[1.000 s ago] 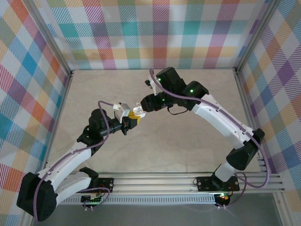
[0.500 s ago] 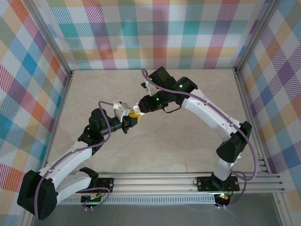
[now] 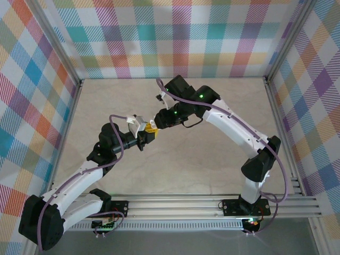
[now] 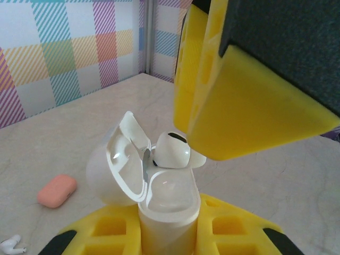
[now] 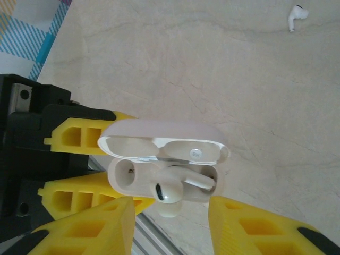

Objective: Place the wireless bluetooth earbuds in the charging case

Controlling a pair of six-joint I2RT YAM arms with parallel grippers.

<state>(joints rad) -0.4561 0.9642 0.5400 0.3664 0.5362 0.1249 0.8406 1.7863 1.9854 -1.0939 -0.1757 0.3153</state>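
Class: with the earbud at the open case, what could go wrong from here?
1. The white earbud lies tilted across the rim of the charging case, not seated; it could slip off onto the table.
2. The right gripper, jaws apart around it, could knock the open lid shut on it.

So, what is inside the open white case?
One white earbud lies across the mouth of the case, not seated. The slot beside it is empty. The slot under the earbud is covered.
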